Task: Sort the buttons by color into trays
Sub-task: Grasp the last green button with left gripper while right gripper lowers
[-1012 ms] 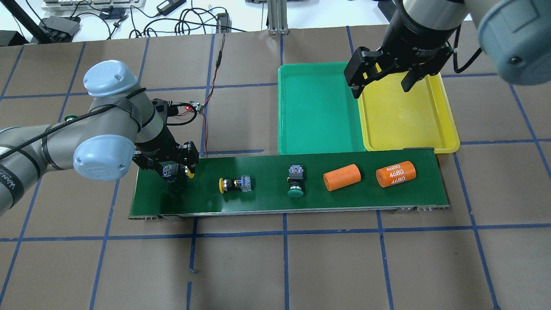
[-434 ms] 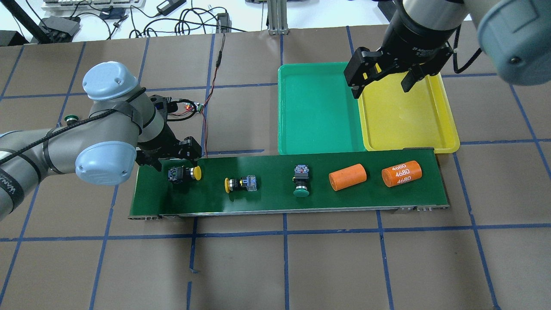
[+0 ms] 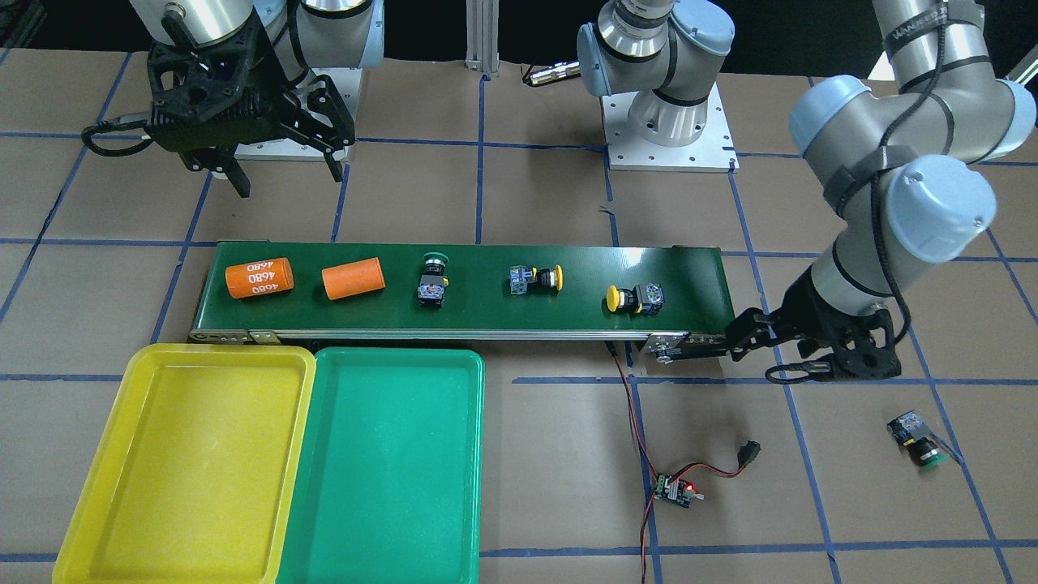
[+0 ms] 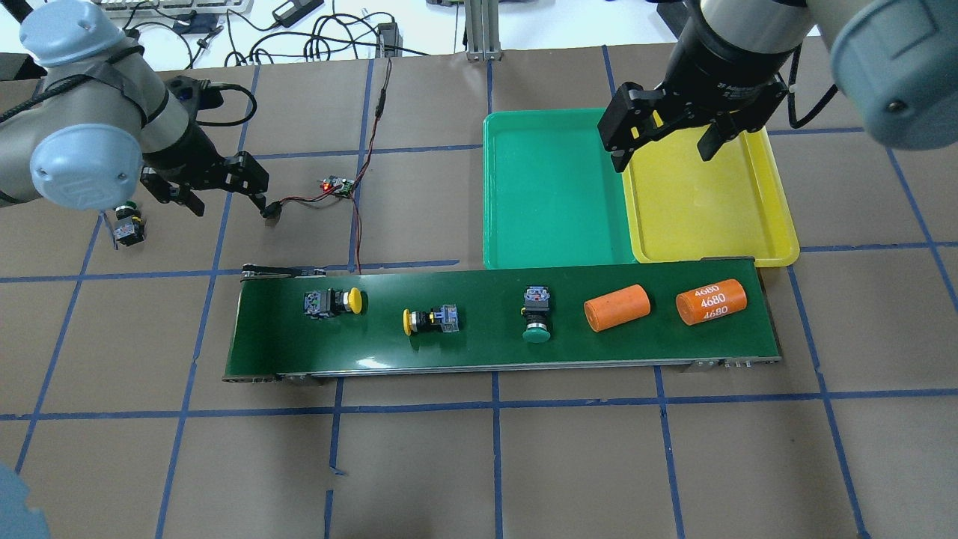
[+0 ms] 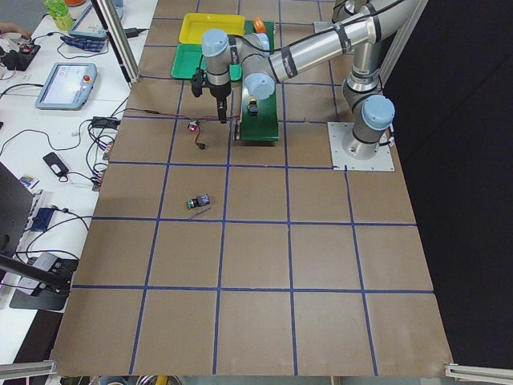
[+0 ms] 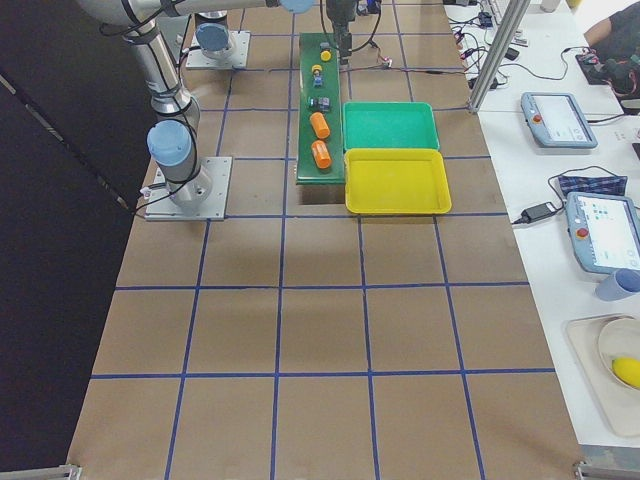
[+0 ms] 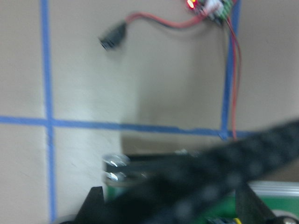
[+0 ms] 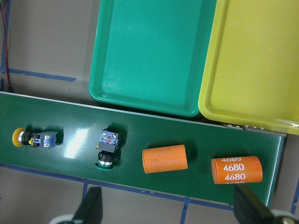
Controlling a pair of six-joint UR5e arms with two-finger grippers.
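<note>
Two yellow buttons and a green button lie on their sides on the belt. The second green button lies on the table, off the belt's left end. My left gripper is open and empty, above the table just right of that button. My right gripper is open and empty, high above the belt's right part. Both trays hold nothing. The right wrist view shows the green button and one yellow button.
A long dark-green conveyor belt runs in front of the trays. Two orange cylinders lie on its right part. A small circuit board with red wires and a loose plug lies near the left gripper.
My left gripper let go of a yellow button on the belt's left end, then swung left and away toward the green button on the table. Everything on the belt drifted right.
</note>
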